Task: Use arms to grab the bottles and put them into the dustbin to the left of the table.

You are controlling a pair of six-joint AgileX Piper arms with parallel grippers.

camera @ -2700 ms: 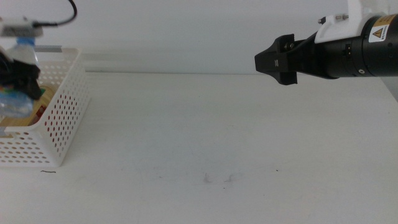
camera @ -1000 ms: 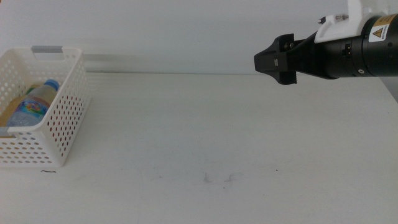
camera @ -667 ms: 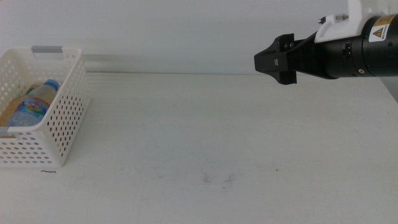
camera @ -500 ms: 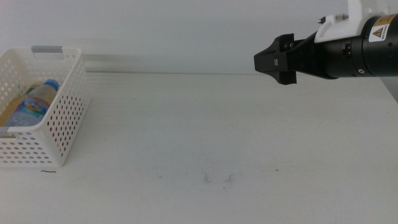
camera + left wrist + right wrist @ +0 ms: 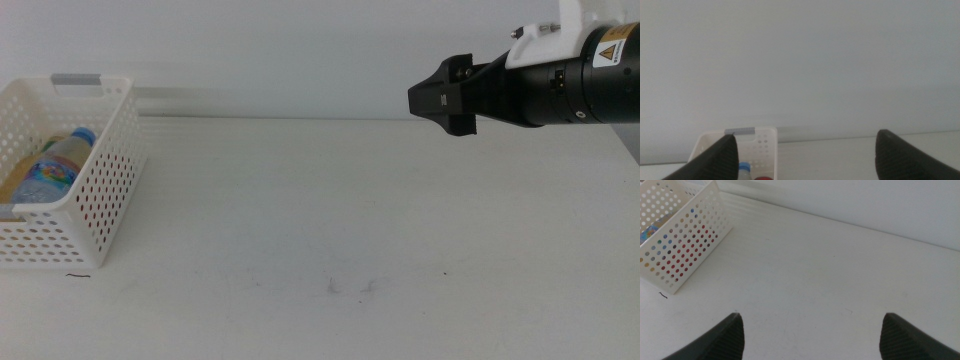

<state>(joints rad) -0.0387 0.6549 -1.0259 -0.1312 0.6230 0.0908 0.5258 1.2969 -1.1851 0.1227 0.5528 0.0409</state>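
The white perforated dustbin (image 5: 100,190) stands at the table's left edge. A clear blue-capped water bottle (image 5: 58,165) lies inside it on top of a yellow bottle (image 5: 14,183). Seen from the left wrist, the dustbin (image 5: 747,145) is far below, with a blue cap (image 5: 744,167) and a bit of the red can (image 5: 762,177) showing. My left gripper (image 5: 805,145) is open and empty, high up and out of the middle view. My right gripper (image 5: 440,97) hovers over the table's far right, open and empty (image 5: 811,322).
The white table (image 5: 300,220) carries only small dark scuff marks (image 5: 350,287) near the front middle. The dustbin's perforated wall (image 5: 685,235) shows in the right wrist view, with red visible through its holes. A pale wall runs behind the table.
The left gripper, which was over the dustbin with the water bottle, has left the middle view, and the bottle lies in the dustbin. The right arm has not moved.
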